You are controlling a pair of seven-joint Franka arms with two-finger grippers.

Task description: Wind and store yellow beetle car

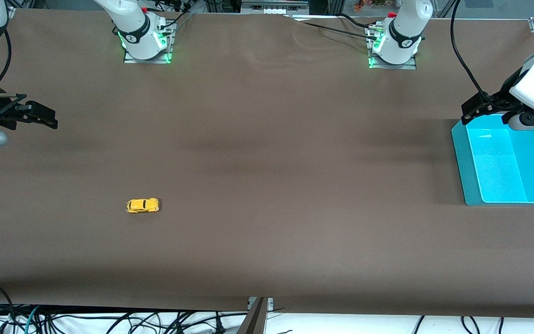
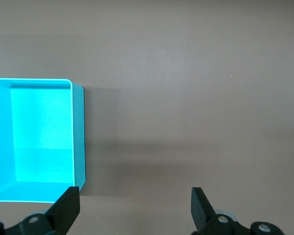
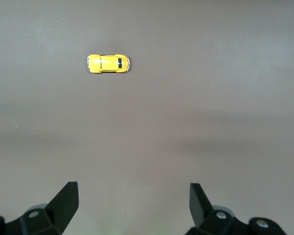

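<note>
A brown table (image 1: 267, 153) fills almost the whole front view, its surface smooth apart from faint ripples near the upper middle of the frame. Two white arm bases stand along the top edge, each lit green at the foot.

Next in size is a blue tray (image 1: 508, 162), lying at the right edge of the front view, toward the left arm's end of the table. It shows an open hollow with a raised rim and a darker outer wall. In the left wrist view its corner sits at the left side of the frame (image 2: 39, 142).

The left gripper (image 1: 473, 111) hangs at the upper right of the front view, over the tray's top corner and the bare table beside it. Its jaws stand wide apart with nothing between them, and the two dark fingertips (image 2: 68, 205) show along the bottom of the left wrist view.

The right gripper (image 1: 40, 117) hangs at the left edge of the front view, above bare table. Its jaws are also spread wide and hold nothing; the fingertips (image 3: 68, 200) show at the bottom of the right wrist view.

Smallest is the yellow car (image 1: 143, 205), resting on its wheels on the table in the lower left of the front view, toward the right arm's end, well apart from both grippers and the tray. In the right wrist view it lies in the upper left (image 3: 108, 63).
</note>
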